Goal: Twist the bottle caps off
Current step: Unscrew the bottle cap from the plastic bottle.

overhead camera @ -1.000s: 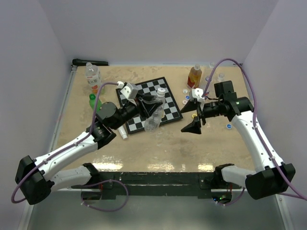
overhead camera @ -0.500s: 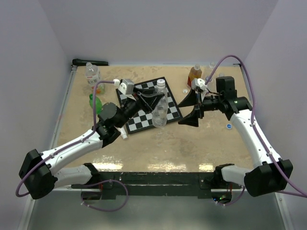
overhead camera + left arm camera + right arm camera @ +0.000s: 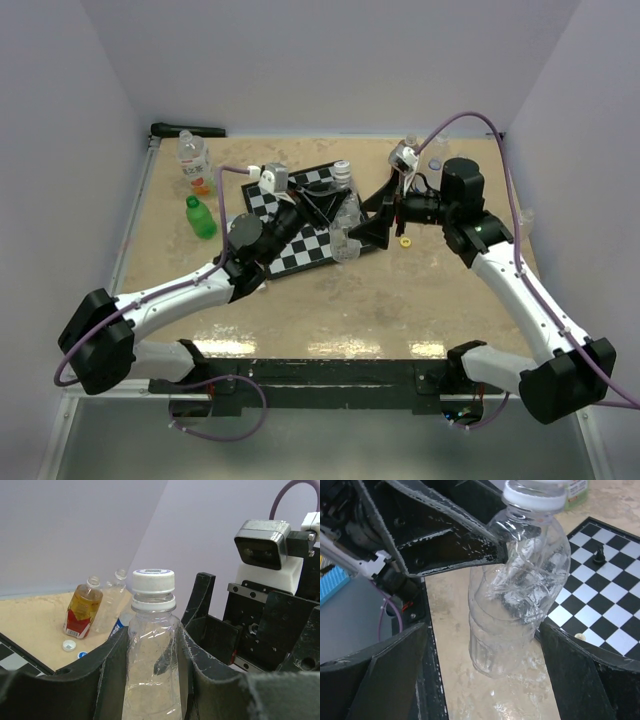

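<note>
Crumpled clear bottle point(image 3: 151, 680) is held in the air over the middle of the surface, roughly upright, its white cap point(image 3: 153, 582) still screwed on, pinched round the body by the left end effector point(image 3: 151, 645). A yellow cap point(image 3: 405, 241) lies loose at its 3 o'clock. The green bottle point(image 3: 202, 220), with its green cap point(image 3: 191, 201) on, stands out at 9 o'clock. A labelled clear bottle point(image 3: 192, 152) is at 10. The orange-labelled bottle point(image 3: 82, 611) stands open, with a loose white cap point(image 3: 69, 645) just beside it.

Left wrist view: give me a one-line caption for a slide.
Left fingers clamp a clear bottle with its white cap on; the open right fingers face it.
</note>
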Robot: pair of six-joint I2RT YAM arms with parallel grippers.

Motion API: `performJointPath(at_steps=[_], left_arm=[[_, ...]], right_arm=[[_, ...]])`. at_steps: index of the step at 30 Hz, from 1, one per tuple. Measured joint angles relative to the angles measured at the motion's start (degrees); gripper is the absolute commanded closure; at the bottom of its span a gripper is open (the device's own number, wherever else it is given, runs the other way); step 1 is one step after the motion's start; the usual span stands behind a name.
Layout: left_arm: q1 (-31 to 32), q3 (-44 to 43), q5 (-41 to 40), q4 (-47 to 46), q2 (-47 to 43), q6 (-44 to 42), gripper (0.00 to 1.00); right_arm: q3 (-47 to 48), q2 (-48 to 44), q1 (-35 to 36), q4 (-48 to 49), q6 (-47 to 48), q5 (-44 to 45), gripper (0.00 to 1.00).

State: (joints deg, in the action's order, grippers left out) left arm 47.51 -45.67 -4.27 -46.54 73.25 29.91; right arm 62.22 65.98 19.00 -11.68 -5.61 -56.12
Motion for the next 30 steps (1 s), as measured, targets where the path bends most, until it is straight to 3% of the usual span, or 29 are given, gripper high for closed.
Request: performJointPath(at_steps=[7, 13, 15, 18, 25, 27, 30], left_arm=[[1.7, -0.8, -4.0, -3.0, 2.4, 1.6, 1.0], [2.5, -1.5, -7.5, -5.7, 2.8, 2.7, 1.0], [2.4, -1.7, -8.6, -6.3, 2.8, 3.3, 1.0], [2.5, -1.8, -9.7, -7.1, 3.0, 4.0, 1.0], [2.5, -1.8, -10.4, -7.5, 3.8, 4.7, 0.97], [2.4, -1.8, -10.5, -7.3, 3.8, 4.8, 0.91], [2.4, -1.7, -10.5, -6.7, 3.5, 4.8, 0.73]], right_arm=[[-2.6, 0.5, 2.4, 6.3, -8.3, 9.3, 0.02], [-4.7, 1.0, 4.2, 8.0, -9.9, 14.1, 0.02], [-5.0, 1.2, 4.5, 8.5, -9.8, 14.8, 0.06], [-5.5, 1.2, 4.6, 9.7, -9.7, 14.9, 0.19], [-5.6, 1.7, 4.8, 11.0, -9.1, 13.7, 0.65], [-5.7, 1.9, 4.8, 11.0, -8.2, 13.1, 0.77], [-5.9, 1.9, 4.9, 11.0, -6.9, 13.1, 0.85]])
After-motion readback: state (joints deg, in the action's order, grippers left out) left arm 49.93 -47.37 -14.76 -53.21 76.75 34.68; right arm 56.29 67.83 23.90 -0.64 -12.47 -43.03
